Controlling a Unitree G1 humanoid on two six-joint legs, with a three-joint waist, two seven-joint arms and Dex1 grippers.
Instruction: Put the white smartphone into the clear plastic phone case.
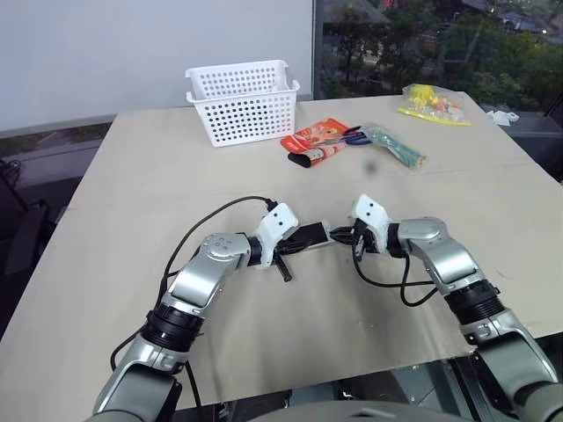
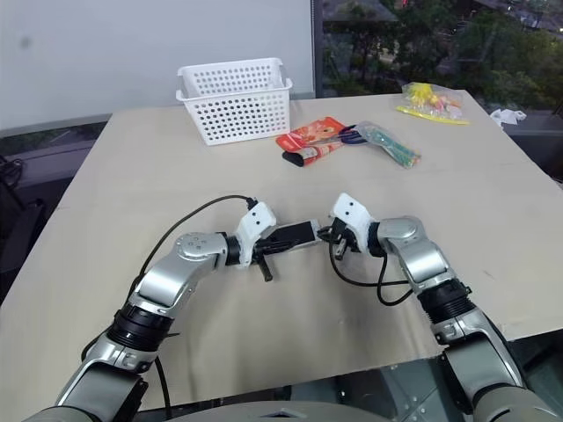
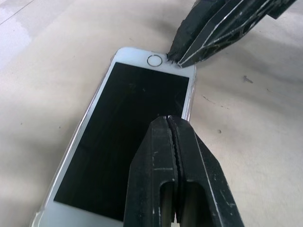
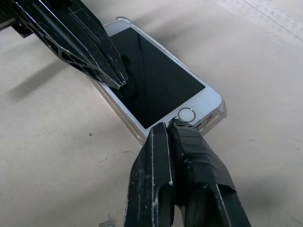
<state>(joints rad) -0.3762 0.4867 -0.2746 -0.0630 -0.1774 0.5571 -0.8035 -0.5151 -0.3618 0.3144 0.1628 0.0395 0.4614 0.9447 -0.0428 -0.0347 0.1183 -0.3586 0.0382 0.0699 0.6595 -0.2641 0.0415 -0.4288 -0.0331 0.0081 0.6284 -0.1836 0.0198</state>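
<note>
Windows with dark trees behind, and a pale wooden table (image 1: 132, 176) filling the foreground. All the action is at the phone (image 1: 314, 235), lying flat and screen-up near the table's middle. Look at its edges in the wrist views: a thin clear rim runs along the side and round the corners, so the case (image 4: 217, 118) sits under and around it; whether every corner is fully seated, I cannot tell.

Going left to right. On the phone's left, the left gripper (image 3: 171, 124) is clenched tight, fingers pressed together with nothing between them, tip over the black screen toward one long edge. Touching the glass or just above it? Cannot tell.

On the phone's right, the right gripper (image 4: 168, 125) is clamped shut too, grasping nothing, its tip right at the white bezel beside the round home button. The two grippers point in at each other from opposite ends of the phone.

Well beyond the phone, at the far edge, stands a white basket (image 1: 239, 104). Right of the basket and nearer the phone lies an orange packet (image 1: 318, 141), then a clear bag of green and yellow sticks (image 1: 393, 145) just beside it. Furthest right, near the far corner, a yellow bag (image 1: 431, 104).
</note>
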